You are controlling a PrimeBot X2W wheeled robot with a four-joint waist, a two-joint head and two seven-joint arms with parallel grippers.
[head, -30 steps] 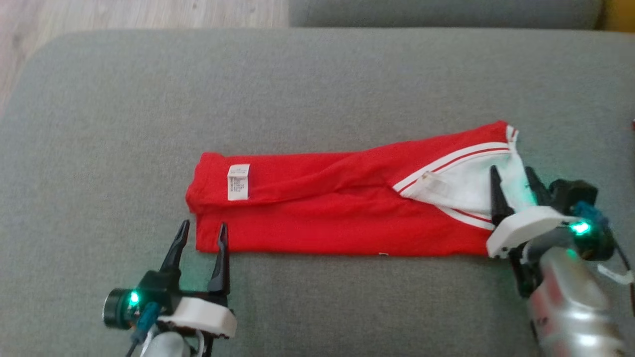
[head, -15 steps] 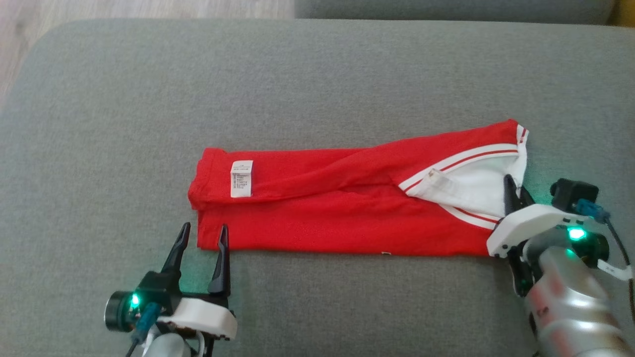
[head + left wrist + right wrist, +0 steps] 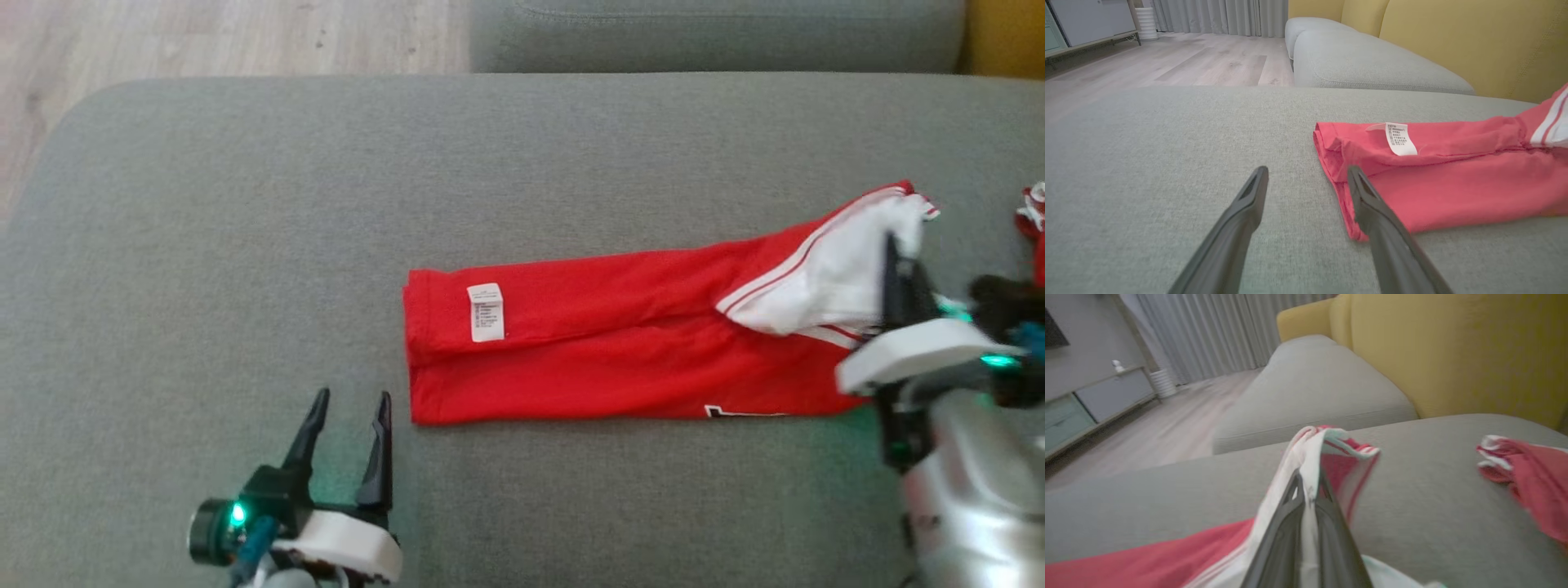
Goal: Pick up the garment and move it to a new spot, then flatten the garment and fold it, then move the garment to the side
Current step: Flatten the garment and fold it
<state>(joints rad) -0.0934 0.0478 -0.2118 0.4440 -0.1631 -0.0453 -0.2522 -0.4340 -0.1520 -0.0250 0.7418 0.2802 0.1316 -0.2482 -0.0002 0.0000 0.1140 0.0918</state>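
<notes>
Long red garment point(image 3: 612, 359), seemingly knit, lies on woven cushion point(image 3: 245, 245).

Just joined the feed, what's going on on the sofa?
The right gripper is shut on the white-trimmed end of the folded red garment, holding that end raised off the grey cushion. The left gripper is open beside the garment's label end, holding nothing. Another red piece of cloth lies further right on the cushion.
</notes>
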